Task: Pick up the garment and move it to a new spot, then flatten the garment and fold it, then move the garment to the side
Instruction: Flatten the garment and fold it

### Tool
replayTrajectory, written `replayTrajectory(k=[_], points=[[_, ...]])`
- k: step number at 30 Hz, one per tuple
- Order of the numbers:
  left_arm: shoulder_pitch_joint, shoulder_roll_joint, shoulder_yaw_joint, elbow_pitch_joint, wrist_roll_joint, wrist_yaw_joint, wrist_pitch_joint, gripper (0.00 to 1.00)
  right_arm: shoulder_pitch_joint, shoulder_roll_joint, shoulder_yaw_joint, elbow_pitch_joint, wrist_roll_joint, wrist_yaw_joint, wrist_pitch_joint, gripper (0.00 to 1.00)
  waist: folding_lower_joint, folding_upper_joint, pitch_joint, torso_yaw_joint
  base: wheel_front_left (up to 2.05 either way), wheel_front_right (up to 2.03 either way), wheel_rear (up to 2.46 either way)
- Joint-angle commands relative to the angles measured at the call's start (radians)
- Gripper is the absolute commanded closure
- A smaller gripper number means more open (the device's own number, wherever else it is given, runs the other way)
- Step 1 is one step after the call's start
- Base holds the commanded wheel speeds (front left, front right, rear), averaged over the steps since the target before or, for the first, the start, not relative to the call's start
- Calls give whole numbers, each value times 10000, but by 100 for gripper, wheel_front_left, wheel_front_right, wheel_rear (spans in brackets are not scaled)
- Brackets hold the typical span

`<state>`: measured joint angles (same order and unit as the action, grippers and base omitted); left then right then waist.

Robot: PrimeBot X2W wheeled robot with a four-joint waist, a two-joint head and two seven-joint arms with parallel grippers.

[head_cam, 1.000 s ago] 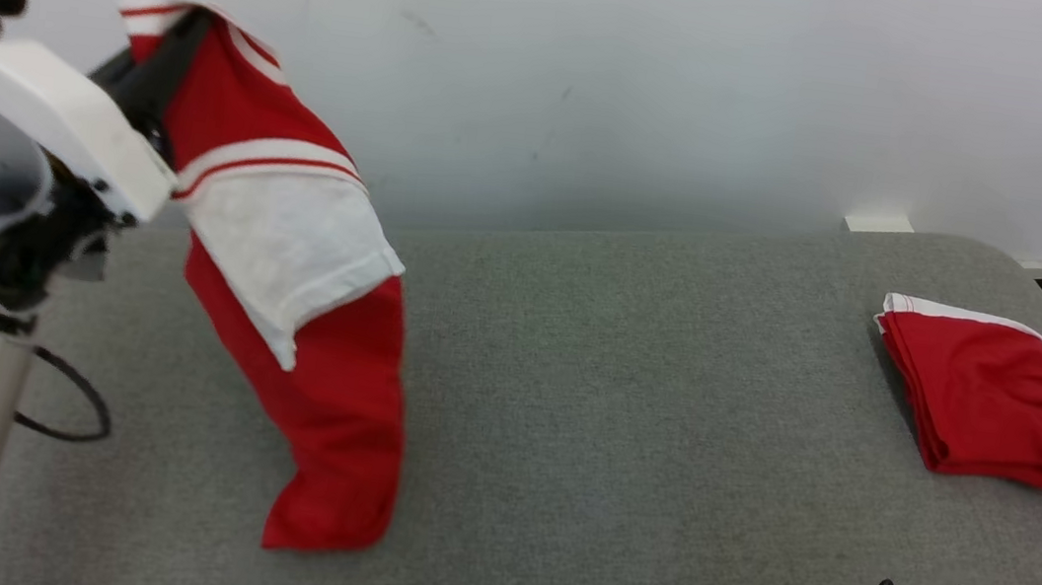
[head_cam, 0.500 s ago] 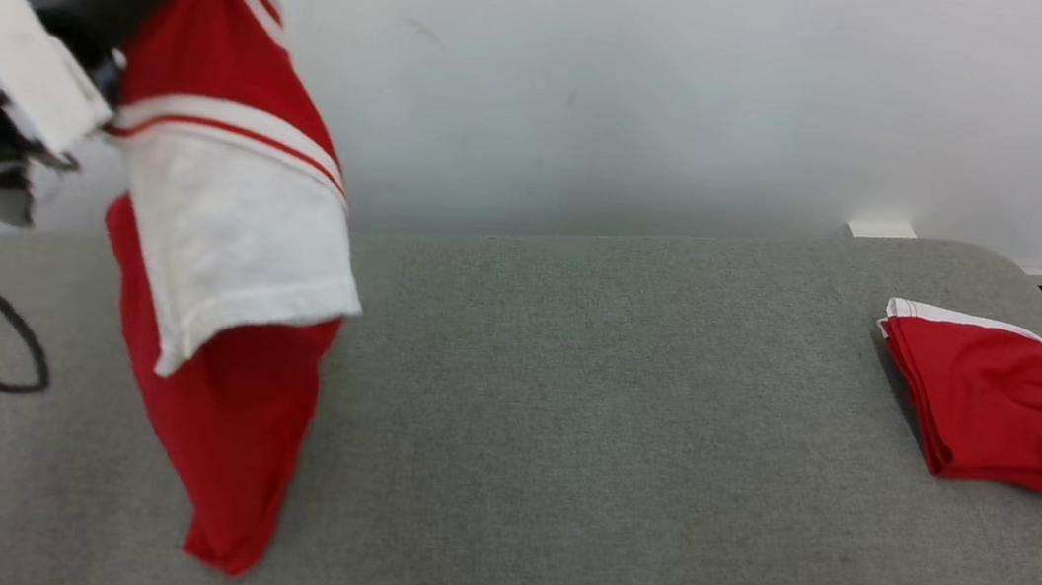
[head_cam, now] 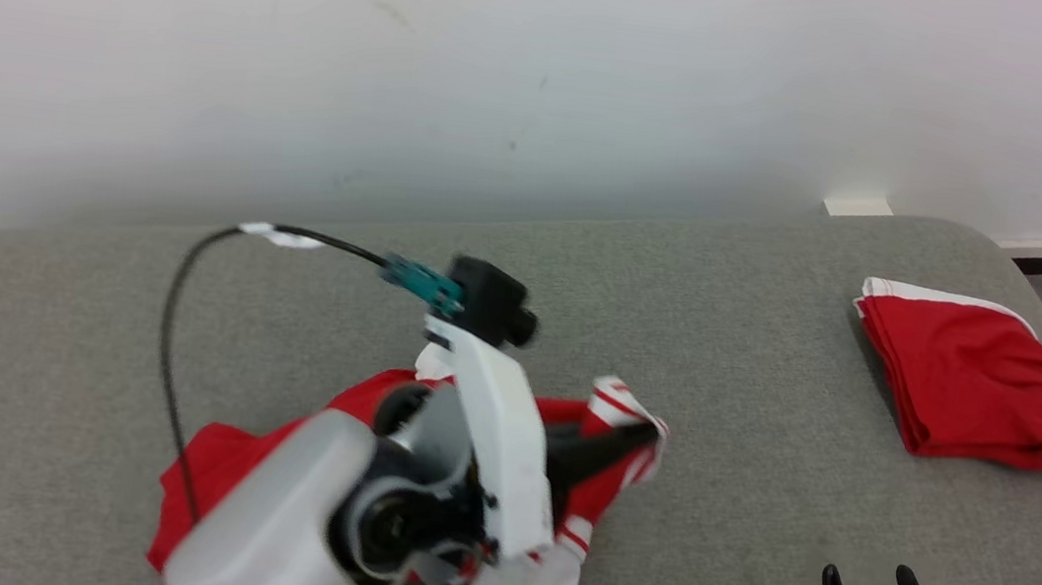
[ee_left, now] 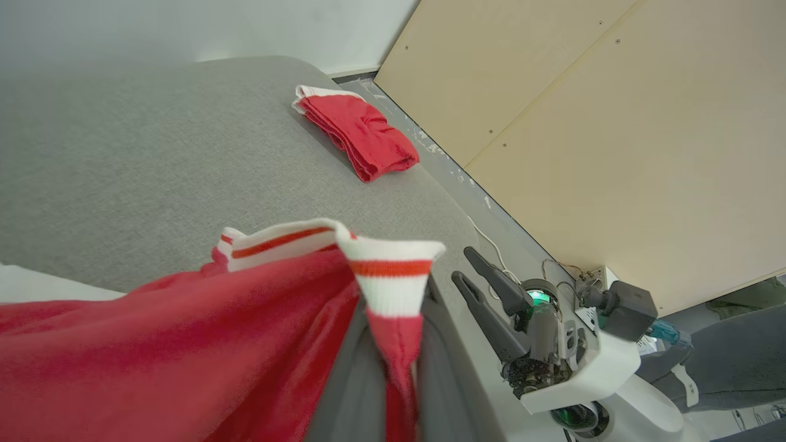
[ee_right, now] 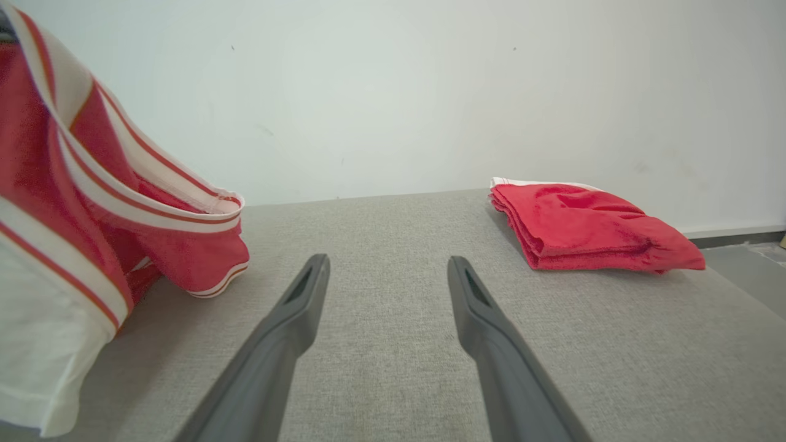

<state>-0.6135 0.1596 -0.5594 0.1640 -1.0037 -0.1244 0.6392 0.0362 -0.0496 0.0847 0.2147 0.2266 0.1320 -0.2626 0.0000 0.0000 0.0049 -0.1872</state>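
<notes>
The red garment [head_cam: 225, 475] with white panels and striped cuffs hangs from my left gripper [head_cam: 651, 435], which is shut on a striped cuff low over the grey table [head_cam: 728, 308]; its red body bunches on the table's front middle. In the left wrist view the cuff [ee_left: 393, 276] drapes over the shut left gripper [ee_left: 396, 301], and the red cloth [ee_left: 184, 344] trails left. My right gripper [head_cam: 866, 573] stands open and empty at the front right, its fingers apart [ee_right: 388, 265]. The right wrist view shows the garment [ee_right: 73, 202] at its left.
A second red garment, folded [head_cam: 967, 387], lies at the table's right end [ee_right: 583, 230]. A black cable [head_cam: 175, 320] loops over the left arm. A white wall runs behind the table. Beige panels [ee_left: 614, 123] stand past the right edge.
My left arm has swung down from the upper left to the front middle, bringing the garment from hanging high to bunching on the table. The right gripper has stayed open in place.
</notes>
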Motion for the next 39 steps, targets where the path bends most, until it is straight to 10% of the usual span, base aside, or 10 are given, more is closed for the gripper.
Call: replayTrajectory(k=[1, 7, 8, 10, 24, 34, 39], points=[[187, -352, -337, 207, -52, -71, -168, 100, -105, -23, 20, 26, 53, -28, -27, 0, 0, 0, 124, -242, 0, 0, 0], [106, -992, -1753, 1320, 66, -37, -1192, 100, -199, -20, 227, 133, 261, -28, -27, 0, 0, 0, 506, -747, 0, 0, 0], [37, -1034, -1900, 1573, 170, 1, -1552, 86, -209, -20, 248, 165, 292, -28, -27, 0, 0, 0, 550, -810, 0, 0, 0], [-60, -1087, -2253, 1897, 162, 36, -2224, 0, -242, -23, 233, 201, 342, -28, -27, 0, 0, 0, 611, -888, 0, 0, 0], [-1091, -1002, -4464, 2004, 517, 1474, -5852, 0, -259, -21, -79, 129, 311, -28, -27, 0, 0, 0, 575, -262, 0, 0, 0], [39, 1788, -3228, 1872, 1577, 3547, -7823, 0, 210, -21, -540, -73, 101, -28, -27, 0, 0, 0, 198, 268, 0, 0, 0], [815, 2958, -3397, 1494, 1509, 3755, -7090, 0, 257, -21, -584, -122, 26, -28, -27, 0, 0, 0, 363, 549, 0, 0, 0]])
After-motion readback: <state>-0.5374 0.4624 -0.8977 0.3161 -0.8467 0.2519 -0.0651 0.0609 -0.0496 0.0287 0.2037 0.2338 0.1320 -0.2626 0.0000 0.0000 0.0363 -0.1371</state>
